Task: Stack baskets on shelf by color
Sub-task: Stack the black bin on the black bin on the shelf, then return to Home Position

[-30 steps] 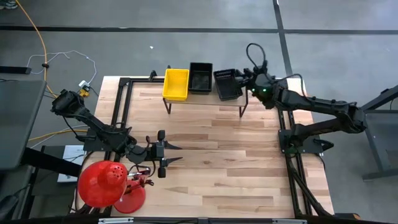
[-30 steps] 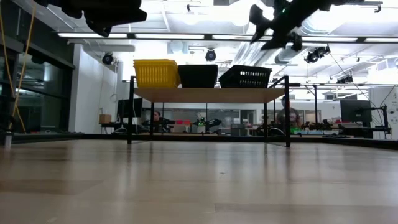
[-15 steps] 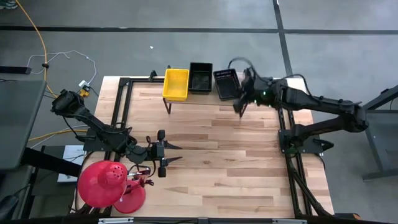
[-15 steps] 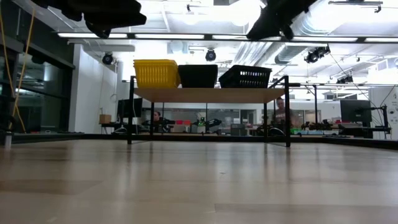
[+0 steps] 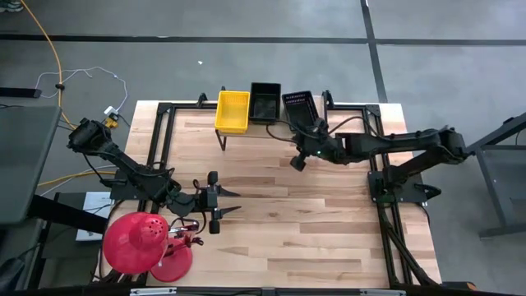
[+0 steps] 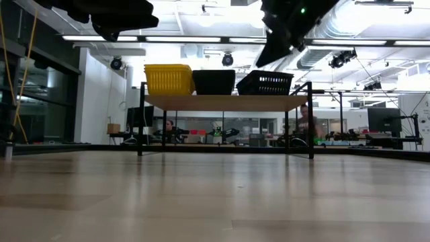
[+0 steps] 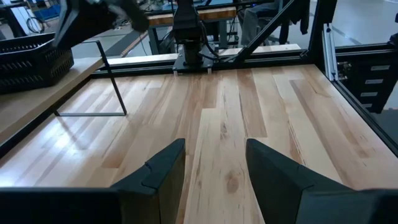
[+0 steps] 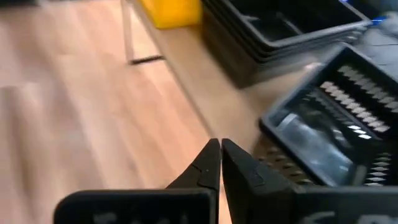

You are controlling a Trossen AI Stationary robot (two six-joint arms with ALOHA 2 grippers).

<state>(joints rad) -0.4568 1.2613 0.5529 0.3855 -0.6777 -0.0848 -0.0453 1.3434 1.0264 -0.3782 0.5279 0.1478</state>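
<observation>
The shelf (image 5: 271, 130) stands at the table's far middle on thin black legs. On its board (image 6: 225, 102) rest a yellow basket (image 5: 232, 111) at the left, a black basket (image 5: 265, 102) in the middle and a second black basket (image 5: 301, 109), turned askew, at the right end. In the right wrist view the middle black basket (image 8: 280, 25) looks like several nested ones. My right gripper (image 5: 297, 162) hovers shut over the table just in front of the shelf's right end, holding nothing (image 8: 219, 163). My left gripper (image 5: 226, 203) waits open above the near left of the table (image 7: 214, 168).
A red dome-shaped object (image 5: 136, 241) sits at the near left corner beside the left arm. Black frame rails (image 5: 160, 140) run along the table's left and right sides. Bare wood lies between the shelf and the near edge. A person (image 6: 306, 124) shows in the room beyond.
My right gripper has drawn back from the askew black basket on the shelf's right end. It has moved down toward the near edge and a little left, and its fingers have shut on nothing. The baskets have stayed where they were.
</observation>
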